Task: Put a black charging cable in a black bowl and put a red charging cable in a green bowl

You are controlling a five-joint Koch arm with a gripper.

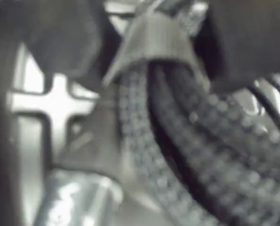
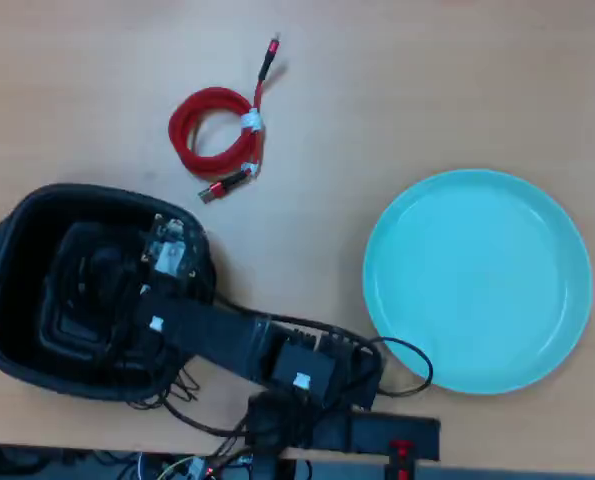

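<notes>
wrist view dim, close and badly blurred (glare on shiny ribs); overhead view evenly bright, slightly soft, faint shadows.

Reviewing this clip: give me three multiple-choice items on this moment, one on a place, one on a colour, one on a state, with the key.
1. Where does the red charging cable lie?
A. in the green bowl
B. on the table above the black bowl
C. in the black bowl

2. What colour is the tie on the red charging cable?
A. white
B. blue
C. yellow

3. What does the green bowl hold?
A. a black cable
B. a red cable
C. nothing

Key: 1 B, the overhead view shows it on bare table beyond the black bowl. 2 A, a white band shows on the coil. 3 C, its inside shows plain.
</notes>
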